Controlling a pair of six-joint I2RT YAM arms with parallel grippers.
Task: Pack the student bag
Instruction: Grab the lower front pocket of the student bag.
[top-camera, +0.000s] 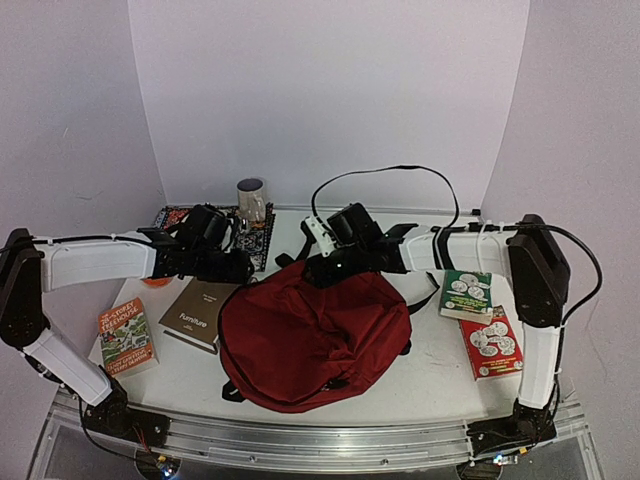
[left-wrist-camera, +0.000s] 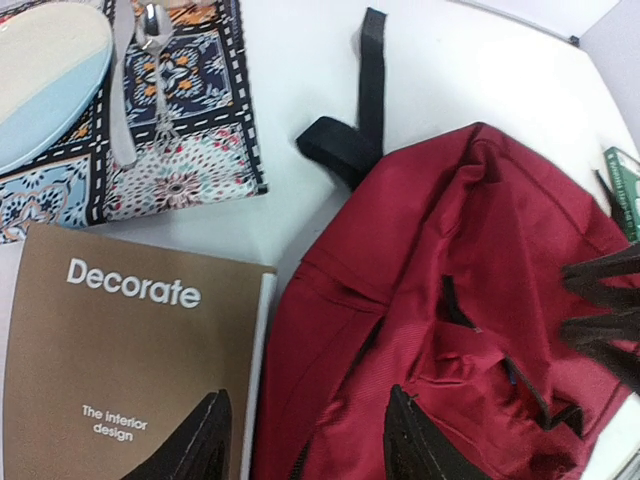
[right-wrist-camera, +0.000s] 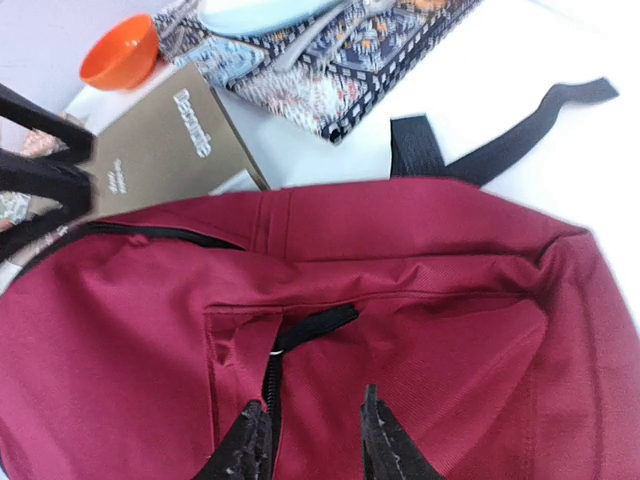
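The student bag (top-camera: 310, 335) is a dark red backpack lying flat mid-table, with black straps (left-wrist-camera: 350, 110) trailing behind it. My left gripper (left-wrist-camera: 305, 440) hangs open over the bag's left edge. One finger is above the brown book (left-wrist-camera: 120, 340), the other above red fabric (left-wrist-camera: 470, 260). My right gripper (right-wrist-camera: 315, 445) stands open just over the bag's top panel (right-wrist-camera: 430, 330), with nothing clamped. A black zip and its pull tab (right-wrist-camera: 315, 328) run beside its left finger. In the top view the grippers (top-camera: 235, 265) (top-camera: 322, 268) are apart along the bag's far edge.
A patterned mat (left-wrist-camera: 170, 120) with a plate (left-wrist-camera: 45, 70) and cutlery lies behind the brown book. A mug (top-camera: 251, 200) and an orange bowl (right-wrist-camera: 120, 50) stand nearby. One book (top-camera: 125, 335) lies at the left, a green one (top-camera: 466, 293) and a red one (top-camera: 490, 342) at the right.
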